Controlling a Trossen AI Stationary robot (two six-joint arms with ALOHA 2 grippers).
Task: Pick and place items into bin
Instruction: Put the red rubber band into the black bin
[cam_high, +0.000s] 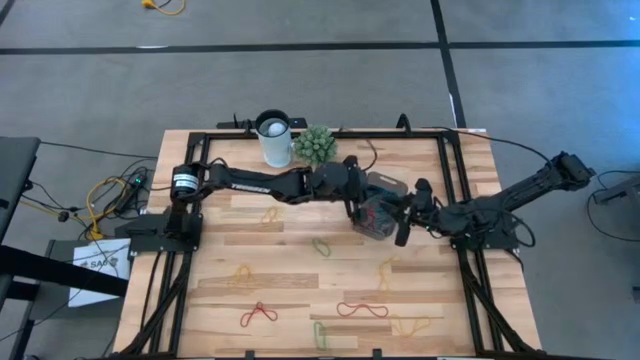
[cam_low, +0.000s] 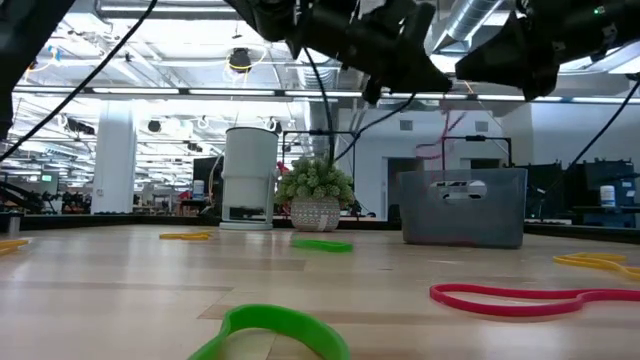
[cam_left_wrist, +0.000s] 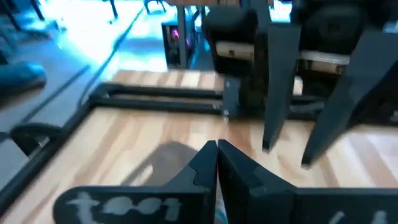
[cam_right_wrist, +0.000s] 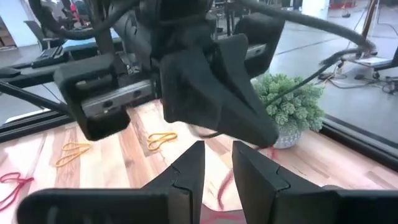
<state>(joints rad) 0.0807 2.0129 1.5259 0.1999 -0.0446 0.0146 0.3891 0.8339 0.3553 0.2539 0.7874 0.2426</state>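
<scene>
Both arms meet over the bin (cam_high: 378, 217), a small translucent grey container sitting right of the counter's middle, nearer the far edge than the near one. The left pincer (cam_high: 352, 196) reaches across from the left side and hangs at the bin's left rim with its fingers (cam_left_wrist: 214, 163) pressed together (a red band hangs from them). The right pincer (cam_high: 405, 222) comes in from the right edge and sits at the bin's right side, its fingers (cam_right_wrist: 189, 167) standing a little apart with no band seen in the gap. Inside the bin a reddish tangle shows through the wall. Behind the bin, along the far edge, a white cup (cam_high: 273, 138) and a green spiky plant ball (cam_high: 314, 145) stand side by side, leaving little room there. The near half of the wooden counter (cam_high: 210, 290) is open, with loose rubber bands scattered well apart: two red ones (cam_high: 258, 316) and a green one (cam_high: 319, 334) by the near edge, several yellow (cam_high: 243, 272) ones and a green (cam_high: 321, 246) near the middle. A black frame borders the counter's left, right and far sides. Grey floor (cam_high: 100, 80) surrounds it; in the low view a bright hall with ceiling ducts lies beyond.
</scene>
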